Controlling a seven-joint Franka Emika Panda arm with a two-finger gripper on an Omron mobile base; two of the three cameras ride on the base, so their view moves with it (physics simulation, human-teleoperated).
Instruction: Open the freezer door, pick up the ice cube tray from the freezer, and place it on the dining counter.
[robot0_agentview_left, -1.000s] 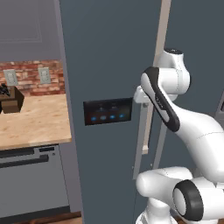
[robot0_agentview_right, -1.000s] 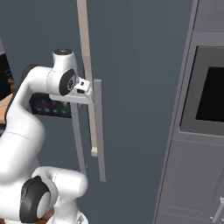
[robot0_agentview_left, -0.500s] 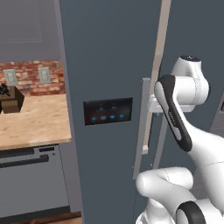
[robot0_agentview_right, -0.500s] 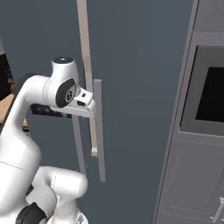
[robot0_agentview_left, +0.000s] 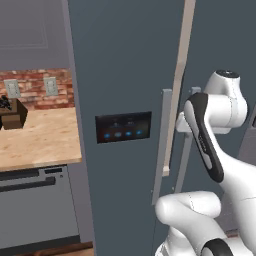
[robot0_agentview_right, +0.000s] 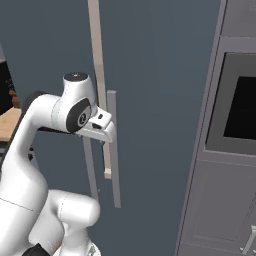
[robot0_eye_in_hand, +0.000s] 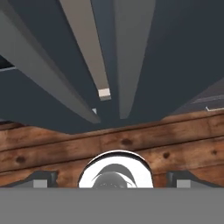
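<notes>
Gripper (robot0_eye_in_hand: 112, 180) spread wide, holding nothing, fingertips (robot0_eye_in_hand: 42, 179) far apart, pointing down at wood floor (robot0_eye_in_hand: 131, 144). Arm folded high, hand level beside freezer door (robot0_agentview_left: 125, 75) bar handle (robot0_agentview_left: 161, 145). Door display (robot0_agentview_left: 123, 127) shows blue lights; no readable text.

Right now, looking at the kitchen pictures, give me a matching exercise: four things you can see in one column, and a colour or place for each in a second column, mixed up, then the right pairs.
Things:
1. freezer door
2. wall oven
3. wood counter
4. floor

Descriptions:
A. brown wooden planks
B. slate blue-grey, with a black display showing blue lights
C. light tan top in front of a brick backsplash with outlets
D. black window, right of the slate doors

Pairs: 1-B, 2-D, 3-C, 4-A
</notes>
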